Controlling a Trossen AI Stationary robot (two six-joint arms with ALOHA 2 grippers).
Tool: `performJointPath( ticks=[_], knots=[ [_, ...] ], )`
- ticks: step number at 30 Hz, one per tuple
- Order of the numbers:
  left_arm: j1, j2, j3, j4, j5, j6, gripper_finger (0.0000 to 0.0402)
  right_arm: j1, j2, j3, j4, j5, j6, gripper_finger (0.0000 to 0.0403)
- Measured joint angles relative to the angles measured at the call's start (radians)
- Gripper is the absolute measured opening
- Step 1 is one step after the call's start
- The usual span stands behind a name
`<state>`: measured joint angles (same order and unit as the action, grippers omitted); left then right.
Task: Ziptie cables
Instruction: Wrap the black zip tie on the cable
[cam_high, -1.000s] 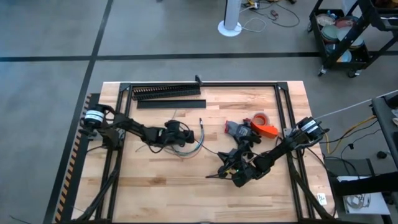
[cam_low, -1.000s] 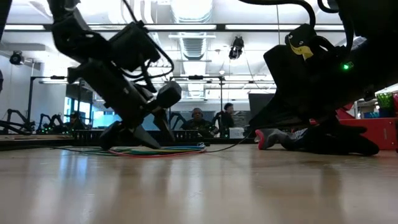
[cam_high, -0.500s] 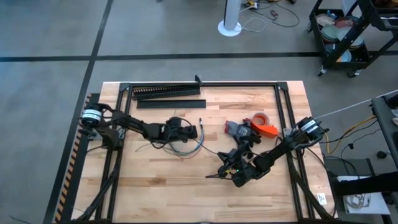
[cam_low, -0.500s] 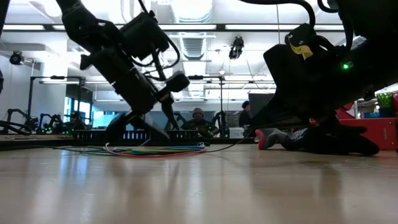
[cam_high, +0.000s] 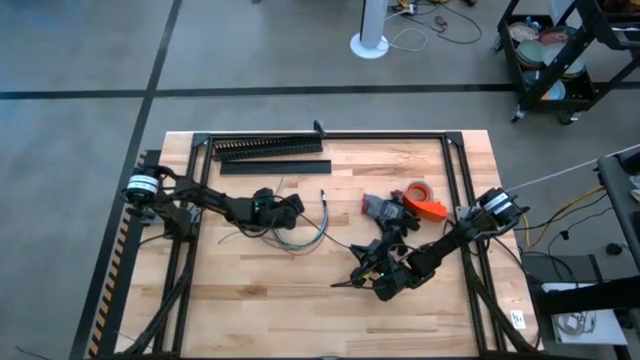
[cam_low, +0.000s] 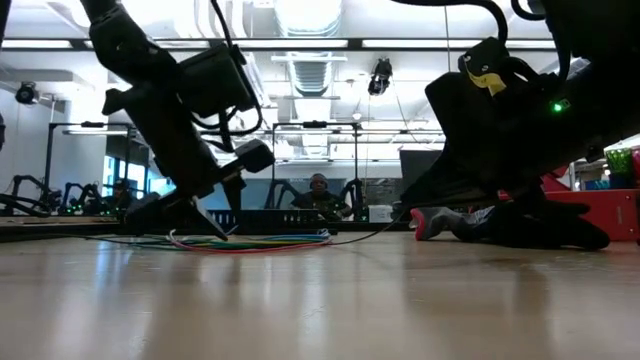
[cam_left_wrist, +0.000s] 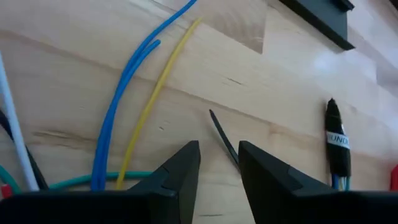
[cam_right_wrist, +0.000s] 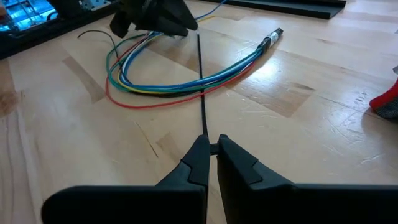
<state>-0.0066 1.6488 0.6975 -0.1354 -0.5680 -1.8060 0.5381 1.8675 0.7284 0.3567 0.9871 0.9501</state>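
Note:
The cables (cam_high: 300, 235) lie in a loose loop of blue, yellow, green and red wires (cam_right_wrist: 180, 84) on the wooden table, their labelled dark end (cam_left_wrist: 336, 140) pointing to the far side. My right gripper (cam_right_wrist: 211, 149) is shut on a thin black ziptie (cam_right_wrist: 201, 81) that reaches forward across the bundle. My left gripper (cam_left_wrist: 219, 171) hovers low at the loop's left side (cam_high: 285, 210), open. The ziptie's free tip (cam_left_wrist: 219, 132) lies between its fingers; whether they touch it, I cannot tell. My right gripper pinches the ziptie's near end (cam_right_wrist: 206, 132) between its two fingertips. The fingers come level and low from the table's right near side and lie along the strip. The ziptie runs straight ahead of them and crosses over the cable bundle.
A long black toothed duct (cam_high: 268, 148) and a flat black strip (cam_high: 275, 167) lie at the far edge. A red tape roll (cam_high: 418, 190), an orange tool (cam_high: 430, 208) and a grey-red glove (cam_high: 380, 207) sit right of centre. People (cam_low: 318, 190) show behind the table.
My left gripper went up and toward the table's right edge, then came back left and down next to the cable loop. The cables and my right gripper with the ziptie have stayed where they were.

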Motion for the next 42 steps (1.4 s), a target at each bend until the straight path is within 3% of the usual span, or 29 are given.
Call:
performJointPath(
  ticks=[13,21,28,42],
  knots=[
    [0.044,0.03,0.006,0.148,0.009,0.092,0.0139,-0.002,0.0,0.0,0.0,0.0,-0.007,0.0],
    [0.034,0.032,0.008,0.315,0.018,0.251,0.0149,-0.002,0.0,0.0,0.0,0.0,-0.008,0.0],
    [-0.001,0.038,0.008,0.386,0.015,0.359,0.0136,-0.002,0.0,0.0,0.0,0.0,-0.008,0.0],
    [-0.105,0.11,0.009,0.484,-0.087,0.626,0.0096,-0.002,0.0,0.0,-0.001,0.0,-0.008,0.0]
  ],
)
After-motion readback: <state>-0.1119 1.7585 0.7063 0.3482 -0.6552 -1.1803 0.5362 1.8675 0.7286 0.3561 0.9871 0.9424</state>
